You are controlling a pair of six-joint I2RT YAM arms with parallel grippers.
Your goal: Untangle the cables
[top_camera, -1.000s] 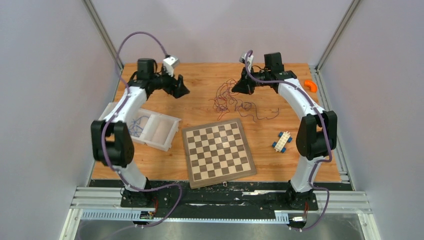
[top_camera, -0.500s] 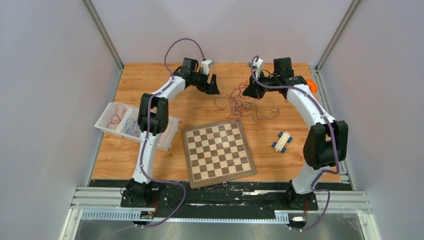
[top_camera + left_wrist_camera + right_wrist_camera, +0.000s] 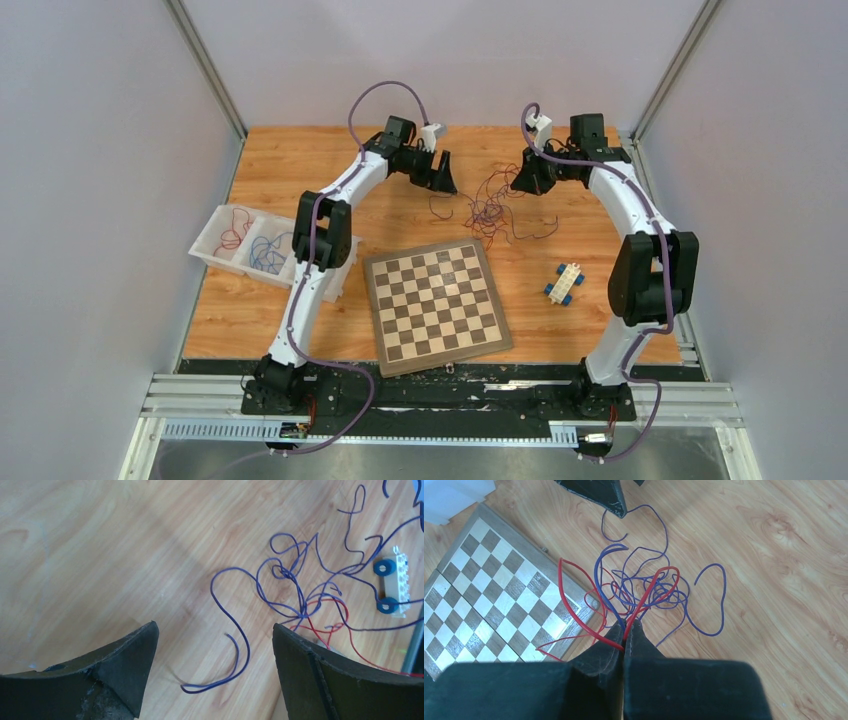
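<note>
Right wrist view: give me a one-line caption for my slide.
Right gripper shut on red and blue strands of the tangled cables, beside the chessboard on a wooden table.

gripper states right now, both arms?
left gripper: open, holding nothing.
right gripper: closed, pinching red and blue strands of the cables.

Pale grey walls (image 3: 90,200) enclose a wooden table (image 3: 225,320); metal rails (image 3: 190,395), perhaps aluminium, front it.
</note>
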